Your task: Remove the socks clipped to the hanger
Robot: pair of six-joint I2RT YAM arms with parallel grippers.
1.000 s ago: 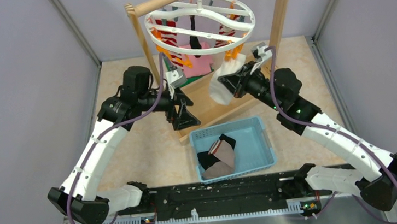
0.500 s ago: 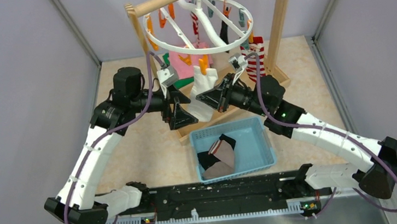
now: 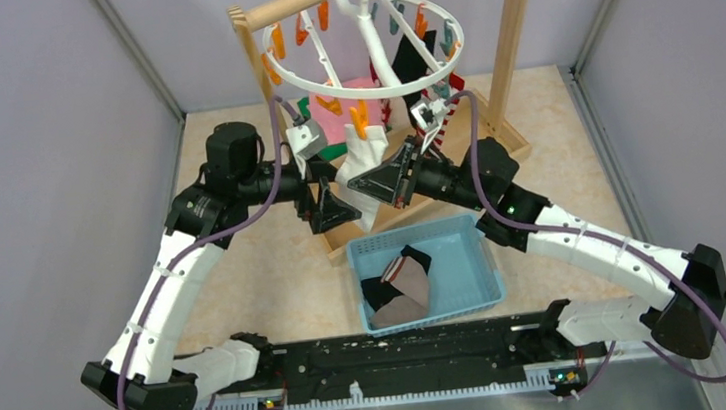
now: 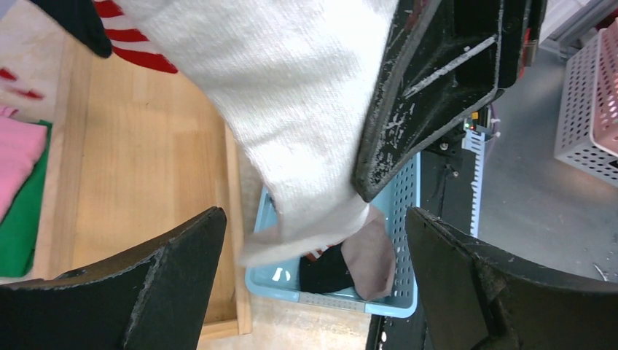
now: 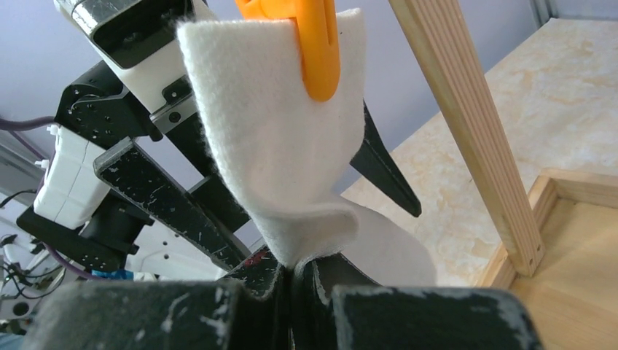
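From above, the hanger (image 3: 375, 92) is hanging at upper centre, and the right end effector (image 3: 365, 182) is clamping the white sock (image 3: 362, 155) dangling beneath it, above the blue basket (image 3: 420, 232)

In the left wrist view, the left end effector (image 4: 315, 216) is gaping wide, gripping nothing

In the right wrist view, an orange clip (image 5: 319, 51) is biting the sock's top edge at upper centre, the black fingers (image 5: 182, 306) pinching a fold at the bottom

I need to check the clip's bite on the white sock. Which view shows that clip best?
Right wrist: the orange clip is close up, biting the sock. Top view shows it tiny; left wrist misses it.
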